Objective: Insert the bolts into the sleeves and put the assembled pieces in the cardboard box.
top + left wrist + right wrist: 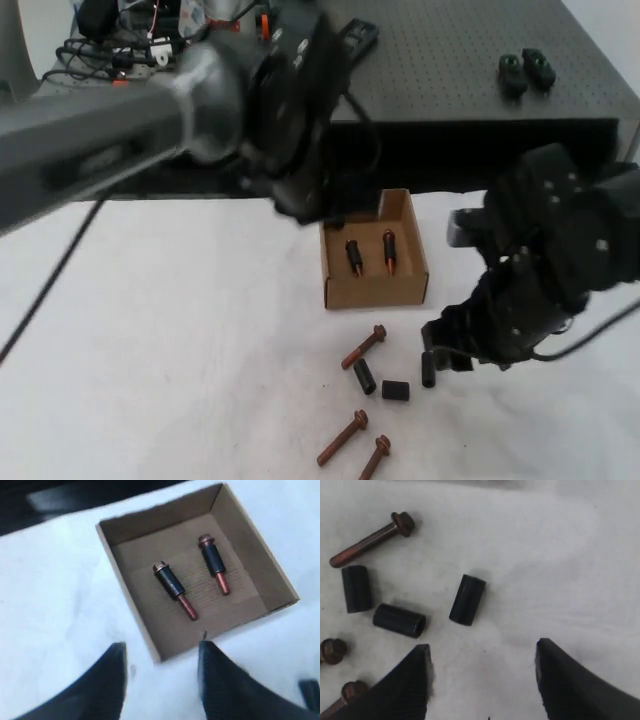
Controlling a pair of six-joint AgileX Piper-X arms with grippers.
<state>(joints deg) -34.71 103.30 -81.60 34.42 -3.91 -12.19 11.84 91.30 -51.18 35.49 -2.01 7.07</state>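
three bolts (343, 438): loose on the cloth (150, 350), unsleeved.
sleeves (467, 600): three, bare, just beyond two of the bolts, nearer than the third.
right gripper (482, 650): wide open, empty, over the sleeves, likely to pick one.
cardboard box (375, 290): farther; two assembled pieces (172, 587) inside.
left gripper (162, 647): open, empty, above the box's near wall.

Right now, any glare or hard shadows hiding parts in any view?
High view: bright sheen on the left arm, which also covers the cardboard box's far corner. Left wrist view: even light, both assembled pieces readable, no glare. Right wrist view: the sleeves cast only soft shadows on the white cloth.
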